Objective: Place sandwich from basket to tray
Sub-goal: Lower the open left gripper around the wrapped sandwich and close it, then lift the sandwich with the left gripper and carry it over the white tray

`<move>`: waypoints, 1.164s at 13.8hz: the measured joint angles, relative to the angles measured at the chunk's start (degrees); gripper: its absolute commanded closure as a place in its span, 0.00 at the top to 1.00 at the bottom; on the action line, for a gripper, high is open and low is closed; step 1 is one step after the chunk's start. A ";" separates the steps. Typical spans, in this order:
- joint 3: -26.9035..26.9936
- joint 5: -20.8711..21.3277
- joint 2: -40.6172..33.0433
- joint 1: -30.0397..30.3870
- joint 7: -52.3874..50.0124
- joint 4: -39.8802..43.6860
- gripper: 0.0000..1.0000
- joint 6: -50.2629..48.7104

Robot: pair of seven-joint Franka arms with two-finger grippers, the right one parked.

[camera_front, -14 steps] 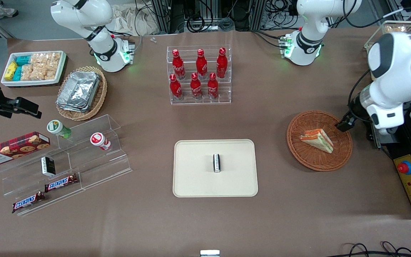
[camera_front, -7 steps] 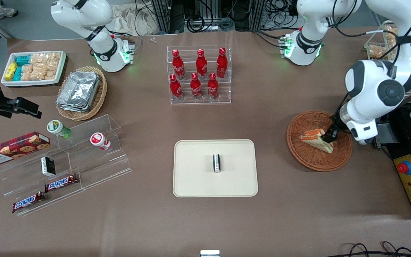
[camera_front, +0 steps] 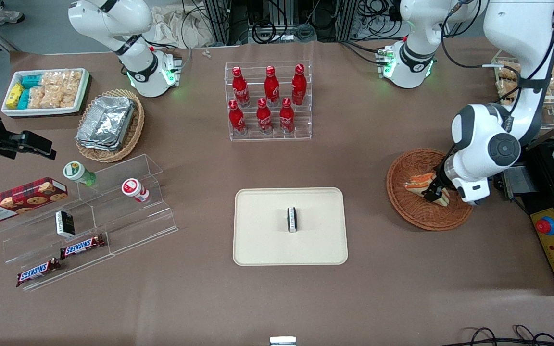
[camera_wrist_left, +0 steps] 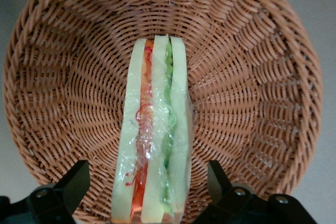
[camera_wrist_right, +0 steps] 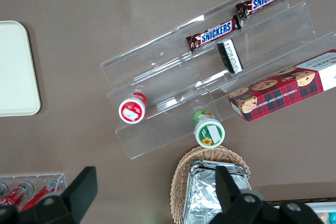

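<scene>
Sandwich (camera_wrist_left: 153, 135) on edge in basket (camera_wrist_left: 252, 77), hand (camera_wrist_left: 148, 192) open astride it

— What's different from a second ago?
— The claw (camera_front: 434, 193) has come almost straight down — it now sits low over the sandwich (camera_front: 419, 184).
— And its fingers (camera_wrist_left: 71, 184)?
— Spread wide, one on each side of the wedge, not touching it.
</scene>
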 measured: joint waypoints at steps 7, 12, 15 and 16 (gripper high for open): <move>-0.36 0.19 0.71 -0.03 0.93 2.30 0.00 -1.68; -5.77 0.27 -4.67 -0.32 8.98 16.92 0.00 -24.80; -12.61 0.26 -4.86 -0.76 18.52 22.55 0.00 -29.52; -14.96 0.26 -4.45 -0.89 22.16 22.94 0.00 -28.39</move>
